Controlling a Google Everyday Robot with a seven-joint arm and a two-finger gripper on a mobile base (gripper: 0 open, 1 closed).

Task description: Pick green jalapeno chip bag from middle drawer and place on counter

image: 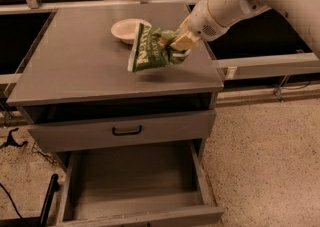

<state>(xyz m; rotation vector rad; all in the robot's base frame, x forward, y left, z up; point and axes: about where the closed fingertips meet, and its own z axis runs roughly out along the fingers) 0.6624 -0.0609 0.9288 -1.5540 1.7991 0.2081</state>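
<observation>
Gripper (181,41) hangs over the right part of the desk (75,66), at the end of a white arm (235,1) that reaches in from the upper right. Its jaws are clenched on the right-hand edge of the green jalapeno chip bag (152,51), grasping the crinkled foil. The bag tilts, its white edge strip on the left side and slanting down toward the near left, with white lettering across its green face. It appears to be lifted just clear of the desk top, with a dark shadow (150,76) on the surface right below it. A cream bowl (127,28) stands on the desk just beyond the bag, to its far left; from this angle the bag's upper corner overlaps the bowl's right rim.

Below the desk top, a grey drawer front (80,136) with a black handle (127,131) is pulled out a little. Under it the middle drawer (130,176) is drawn well out toward the near side, its flat grey floor showing between low side walls. Speckled flooring (265,151) lies to the right of the cabinet.
</observation>
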